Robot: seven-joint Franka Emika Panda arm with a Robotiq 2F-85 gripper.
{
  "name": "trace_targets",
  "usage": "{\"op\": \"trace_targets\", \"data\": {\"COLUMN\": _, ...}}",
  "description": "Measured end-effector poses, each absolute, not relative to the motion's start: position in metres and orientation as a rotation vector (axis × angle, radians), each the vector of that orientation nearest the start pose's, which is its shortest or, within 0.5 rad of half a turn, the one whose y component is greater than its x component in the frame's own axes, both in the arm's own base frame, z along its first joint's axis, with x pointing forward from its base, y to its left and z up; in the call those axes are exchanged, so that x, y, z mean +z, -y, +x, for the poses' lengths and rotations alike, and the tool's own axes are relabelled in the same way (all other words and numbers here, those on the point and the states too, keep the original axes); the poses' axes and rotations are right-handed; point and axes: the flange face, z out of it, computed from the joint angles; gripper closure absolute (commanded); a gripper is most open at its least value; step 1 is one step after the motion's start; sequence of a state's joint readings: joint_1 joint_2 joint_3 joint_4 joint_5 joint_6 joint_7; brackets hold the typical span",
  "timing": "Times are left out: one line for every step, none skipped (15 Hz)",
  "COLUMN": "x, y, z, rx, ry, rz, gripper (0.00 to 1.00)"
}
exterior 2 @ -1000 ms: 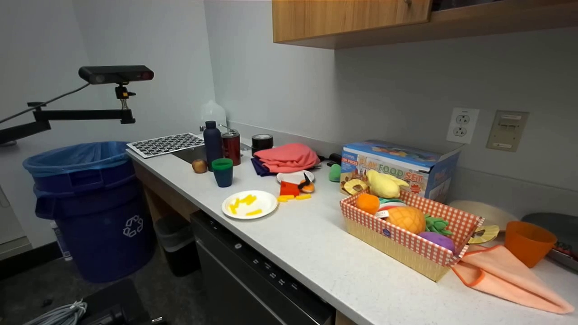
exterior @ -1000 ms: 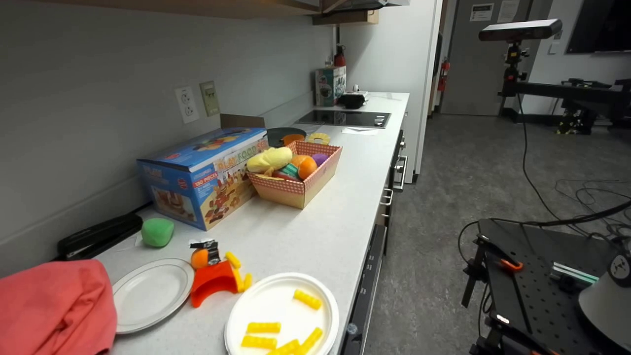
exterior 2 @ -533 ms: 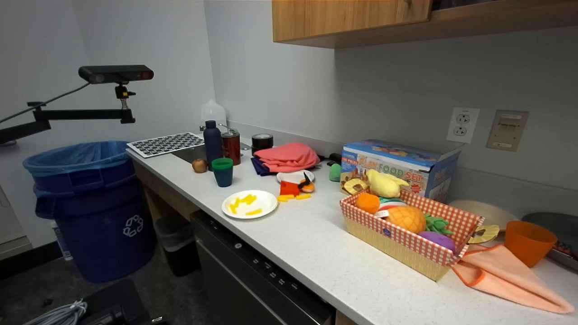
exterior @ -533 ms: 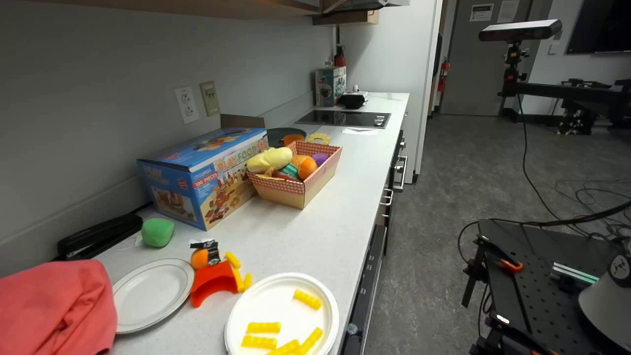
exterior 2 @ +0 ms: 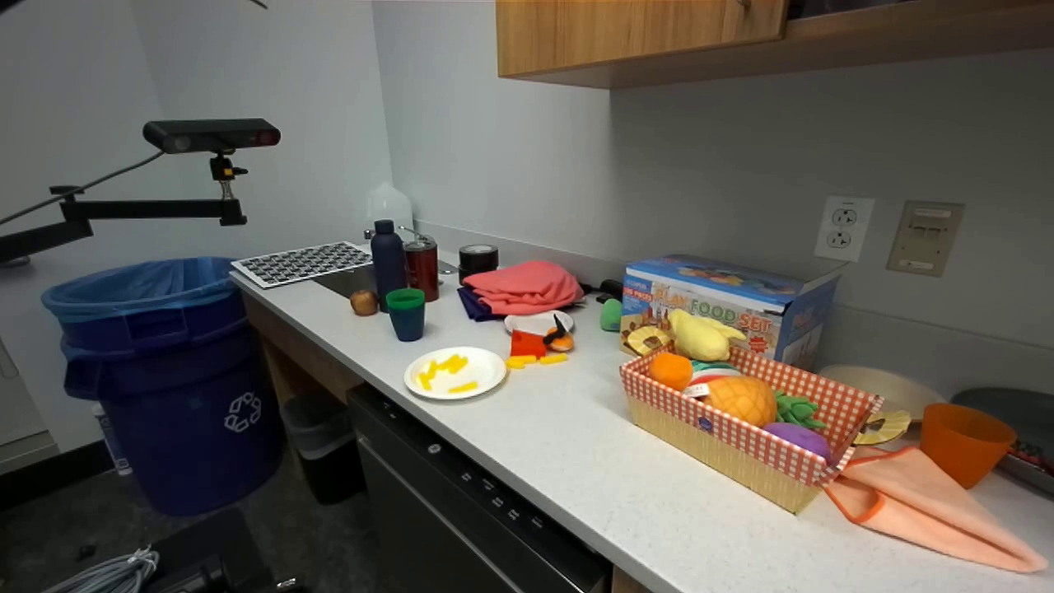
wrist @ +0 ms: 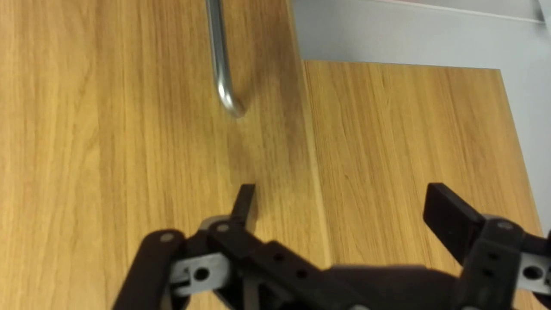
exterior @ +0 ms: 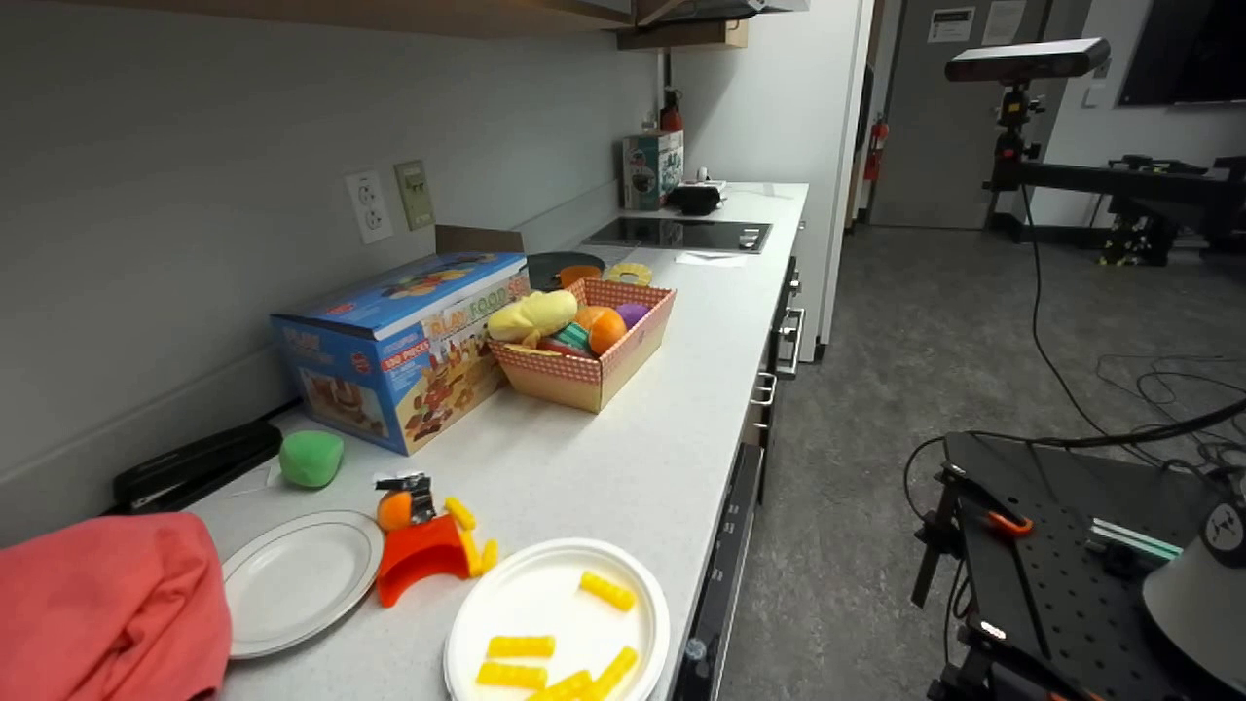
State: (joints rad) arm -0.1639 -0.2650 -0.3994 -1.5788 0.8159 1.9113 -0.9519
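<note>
At left in the wrist view, a wooden door (wrist: 107,142); next, dropping from the top edge and bending into the door, a metal handle (wrist: 219,56). Below and rightward, a gripper (wrist: 341,193) with fingers (wrist: 447,219) spread wide, gripping nothing, not touching the handle; cannot tell whether touching the door. Farther right, a wooden panel (wrist: 413,146), then a grey surface (wrist: 527,99). In an exterior view, new since the earlier frame at top left: a dark shape (exterior 2: 8,3) and a thin dark tip (exterior 2: 260,3), too cropped to identify. Rightward, unchanged, a plate (exterior 2: 486,366) bearing yellow pieces (exterior 2: 463,387), then a basket (exterior 2: 716,451).
</note>
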Motion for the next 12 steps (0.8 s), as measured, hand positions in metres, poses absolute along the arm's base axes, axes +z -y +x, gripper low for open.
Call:
{"op": "trace_targets", "data": {"x": 0.813, "y": 0.249, "z": 0.419, "rx": -1.432, "ry": 0.390, "rz": -2.444, "gripper": 0.00}}
{"op": "trace_targets", "data": {"x": 0.813, "y": 0.248, "z": 0.423, "rx": -1.446, "ry": 0.385, "rz": -2.445, "gripper": 0.00}}
{"op": "trace_targets", "data": {"x": 0.812, "y": 0.246, "z": 0.427, "rx": -1.454, "ry": 0.382, "rz": -2.445, "gripper": 0.00}}
{"op": "trace_targets", "data": {"x": 0.812, "y": 0.244, "z": 0.431, "rx": -1.459, "ry": 0.382, "rz": -2.445, "gripper": 0.00}}
{"op": "trace_targets", "data": {"x": 0.810, "y": 0.241, "z": 0.437, "rx": -1.460, "ry": 0.386, "rz": -2.447, "gripper": 0.00}}
{"op": "trace_targets", "data": {"x": 0.809, "y": 0.237, "z": 0.443, "rx": -1.460, "ry": 0.390, "rz": -2.448, "gripper": 0.00}}
{"op": "trace_targets", "data": {"x": 0.806, "y": 0.232, "z": 0.449, "rx": -1.455, "ry": 0.396, "rz": -2.450, "gripper": 0.00}}
{"op": "trace_targets", "data": {"x": 0.802, "y": 0.226, "z": 0.458, "rx": -1.444, "ry": 0.403, "rz": -2.450, "gripper": 0.00}}
{"op": "trace_targets", "data": {"x": 0.798, "y": 0.220, "z": 0.466, "rx": -1.430, "ry": 0.412, "rz": -2.449, "gripper": 0.00}}
{"op": "trace_targets", "data": {"x": 0.794, "y": 0.212, "z": 0.475, "rx": -1.412, "ry": 0.421, "rz": -2.448, "gripper": 0.00}}
{"op": "trace_targets", "data": {"x": 0.790, "y": 0.204, "z": 0.485, "rx": -1.395, "ry": 0.428, "rz": -2.446, "gripper": 0.00}}
{"op": "trace_targets", "data": {"x": 0.786, "y": 0.196, "z": 0.494, "rx": -1.381, "ry": 0.432, "rz": -2.445, "gripper": 0.00}}
